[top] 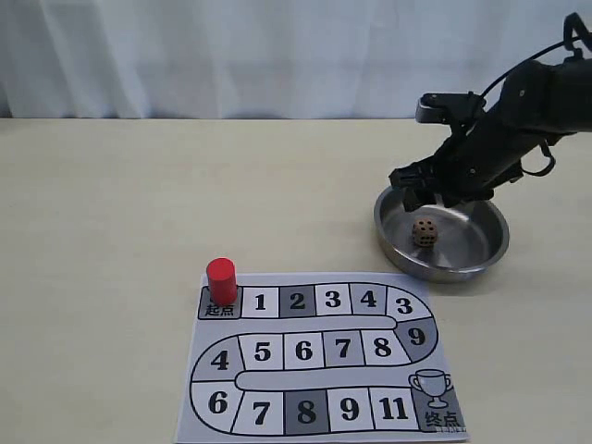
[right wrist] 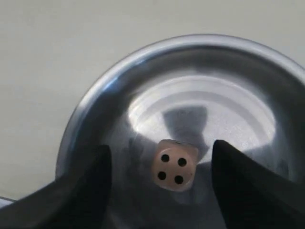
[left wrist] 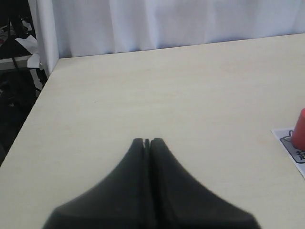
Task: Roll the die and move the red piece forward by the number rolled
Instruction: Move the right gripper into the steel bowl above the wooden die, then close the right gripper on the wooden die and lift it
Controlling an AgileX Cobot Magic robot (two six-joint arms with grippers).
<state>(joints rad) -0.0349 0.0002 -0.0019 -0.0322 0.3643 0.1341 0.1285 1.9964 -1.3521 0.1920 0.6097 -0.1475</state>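
The die (top: 425,231) lies in a round metal bowl (top: 398,236) at the right; in the right wrist view the die (right wrist: 174,165) shows a four-pip face toward the camera. My right gripper (top: 427,195) hangs open just above the bowl's far side, its fingers apart on either side of the die without touching it; in its own view the right gripper (right wrist: 162,167) is part open. The red piece (top: 221,277) stands upright on the board's start square, and the red piece (left wrist: 299,130) shows at the edge of the left wrist view. My left gripper (left wrist: 147,141) is shut, empty, over bare table.
The printed game board (top: 319,365) lies at the front with a numbered track and a trophy square at its lower right. A white curtain (top: 231,55) backs the table. The table's edge (left wrist: 40,95) shows in the left wrist view.
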